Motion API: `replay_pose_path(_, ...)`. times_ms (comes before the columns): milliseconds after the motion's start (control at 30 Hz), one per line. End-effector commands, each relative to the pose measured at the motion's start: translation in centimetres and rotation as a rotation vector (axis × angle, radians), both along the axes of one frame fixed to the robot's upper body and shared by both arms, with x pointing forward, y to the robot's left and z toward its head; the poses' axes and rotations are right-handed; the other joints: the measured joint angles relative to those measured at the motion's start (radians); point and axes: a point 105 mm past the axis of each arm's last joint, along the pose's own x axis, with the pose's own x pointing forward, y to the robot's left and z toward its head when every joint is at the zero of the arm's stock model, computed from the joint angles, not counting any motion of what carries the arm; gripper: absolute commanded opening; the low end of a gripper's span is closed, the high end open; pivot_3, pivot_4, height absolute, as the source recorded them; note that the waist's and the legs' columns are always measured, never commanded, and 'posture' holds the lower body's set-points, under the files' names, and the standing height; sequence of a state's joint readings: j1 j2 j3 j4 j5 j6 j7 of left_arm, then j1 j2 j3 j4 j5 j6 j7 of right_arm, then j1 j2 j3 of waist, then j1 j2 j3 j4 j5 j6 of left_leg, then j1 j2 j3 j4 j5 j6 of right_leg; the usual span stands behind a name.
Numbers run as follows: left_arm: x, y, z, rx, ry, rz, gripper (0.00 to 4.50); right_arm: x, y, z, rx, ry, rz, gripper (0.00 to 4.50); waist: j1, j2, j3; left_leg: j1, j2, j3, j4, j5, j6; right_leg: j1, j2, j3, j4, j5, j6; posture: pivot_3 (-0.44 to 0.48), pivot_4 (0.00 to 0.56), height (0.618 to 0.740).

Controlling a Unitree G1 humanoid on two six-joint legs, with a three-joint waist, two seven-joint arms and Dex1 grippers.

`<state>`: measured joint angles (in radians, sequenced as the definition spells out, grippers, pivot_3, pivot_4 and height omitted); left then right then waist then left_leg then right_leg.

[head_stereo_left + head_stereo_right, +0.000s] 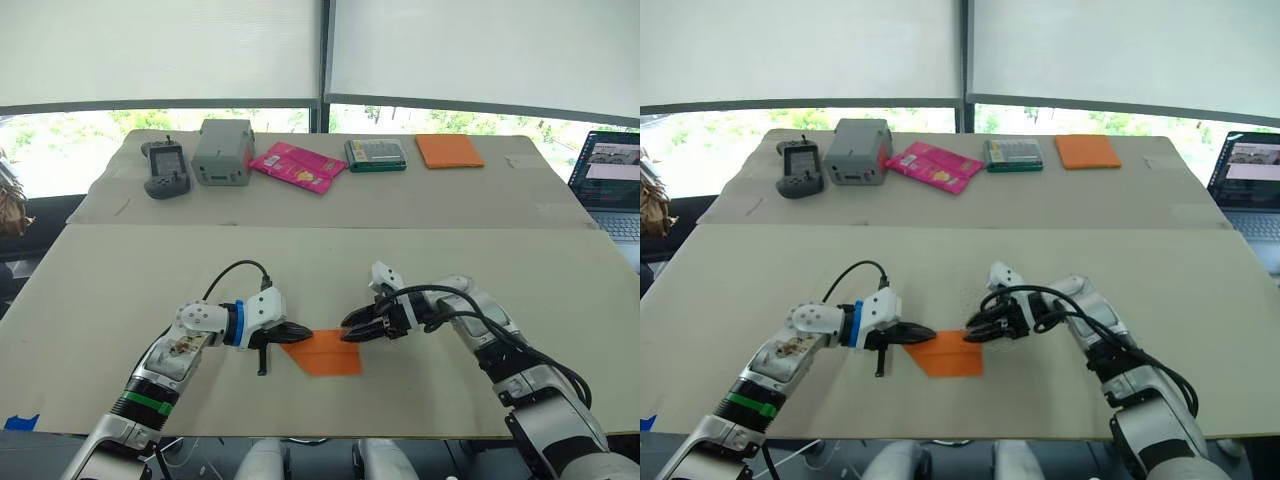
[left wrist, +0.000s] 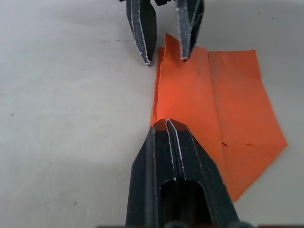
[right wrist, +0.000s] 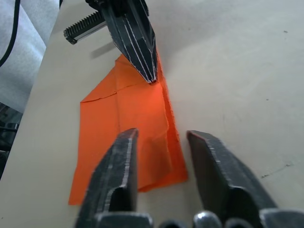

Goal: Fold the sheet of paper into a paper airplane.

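The sheet of paper lies on the near table, bright orange and folded into a pointed shape with a raised middle crease. My left gripper is at its left end, shut, with its tips by the paper's far edge. From the right, my right gripper stands open at the paper's other end. One of its fingers is over the paper and the other is over bare table. In the right wrist view the paper reaches between those two fingers.
On the far table lie a handheld controller, a grey box, a pink packet, a green case and an orange pad. A laptop sits at the right edge.
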<state>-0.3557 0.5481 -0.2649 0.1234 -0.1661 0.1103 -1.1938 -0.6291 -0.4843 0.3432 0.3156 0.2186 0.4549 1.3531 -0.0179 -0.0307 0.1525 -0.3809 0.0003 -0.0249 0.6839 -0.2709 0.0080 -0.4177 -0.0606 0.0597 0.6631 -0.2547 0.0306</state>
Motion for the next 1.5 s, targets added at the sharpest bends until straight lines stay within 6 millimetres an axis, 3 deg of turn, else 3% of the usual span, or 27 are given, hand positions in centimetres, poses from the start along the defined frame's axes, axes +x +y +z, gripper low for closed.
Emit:
replay_pose_path(33, -0.6, -0.4, -1.0, 0.025, 0.033, -0.031, 0.0, 1.4, -1.7, 1.8, 0.001, -0.1, -0.098, 3.25, 0.0, 0.0, 0.0, 0.0, 0.0, 0.0, 0.0, 0.0, 0.0, 0.0, 0.0, 0.0, 0.0, 0.0, 0.0, 0.0, 0.15, 0.74)
replay_pose_path(167, -0.7, -0.4, -1.1, 0.028, 0.036, -0.037, 0.0, 1.6, -2.0, 4.8, 0.078, -0.175, -0.133, 3.25, 0.004, 0.0, 0.0, -0.003, -0.001, 0.0, 0.0, 0.0, 0.0, -0.003, -0.001, 0.0, 0.0, 0.0, 0.0, 0.0, 0.15, 0.74)
replay_pose_path(267, -0.7, -0.6, -1.2, 0.028, 0.041, -0.042, 0.0, 0.5, -0.8, 7.0, 0.143, -0.259, -0.154, 3.25, 0.004, 0.0, 0.0, -0.004, 0.0, 0.0, -0.001, 0.0, 0.0, -0.004, 0.0, 0.0, -0.001, 0.0, 0.0, 0.0, 0.15, 0.74)
replay_pose_path(400, -0.7, -0.8, -1.2, 0.028, 0.046, -0.057, 0.0, -1.6, 0.2, 4.6, 0.036, -0.395, -0.134, 2.03, 0.01, 0.0, 0.0, -0.005, 0.0, -0.001, -0.002, 0.0, 0.0, -0.003, -0.001, 0.0, -0.002, 0.0, 0.0, 0.0, 0.15, 0.74)
replay_pose_path(600, -0.4, -0.8, -1.0, 0.028, 0.049, -0.063, 0.0, -4.0, 1.2, 1.1, 0.007, -0.36, -0.192, 0.02, 0.006, 0.0, 0.0, -0.005, -0.001, 0.0, -0.001, 0.0, 0.0, -0.003, -0.001, 0.0, -0.003, 0.0, 0.0, 0.0, 0.15, 0.74)
replay_pose_path(800, -0.6, -1.0, -0.7, -0.008, 0.101, -0.055, 0.0, -4.4, 0.9, -1.7, 0.018, -0.285, -0.37, 0.02, 0.005, 0.0, 0.0, -0.003, -0.001, 0.0, -0.001, 0.0, 0.0, -0.002, 0.001, 0.0, -0.003, 0.0, 0.0, 0.0, 0.15, 0.74)
replay_pose_path(1000, -1.6, -0.5, -0.9, 0.011, 0.128, -0.069, 0.0, -4.2, 0.7, -2.5, -0.016, -0.281, -0.432, 0.02, 0.003, 0.0, 0.0, -0.002, -0.001, 0.0, -0.001, 0.0, 0.0, 0.0, 0.001, 0.0, -0.003, 0.0, 0.001, 0.0, 0.15, 0.74)
replay_pose_path(1233, -2.1, 0.3, -1.6, 0.035, 0.133, -0.039, 0.0, -5.0, 1.7, -2.0, 0.099, -0.215, -0.445, 0.02, 0.001, 0.0, 0.0, 0.001, 0.0, 0.0, -0.002, 0.0, 0.0, 0.003, 0.001, 0.0, -0.004, -0.001, 0.001, 0.0, 0.15, 0.74)
replay_pose_path(1500, -1.6, 0.0, -1.9, 0.029, 0.131, -0.034, 0.0, -5.7, 2.8, -1.4, 0.185, -0.162, -0.41, 0.02, 0.001, 0.0, 0.0, 0.01, 0.0, 0.0, -0.005, -0.001, 0.001, 0.013, 0.001, -0.001, -0.009, -0.001, 0.001, 0.0, 0.15, 0.74)
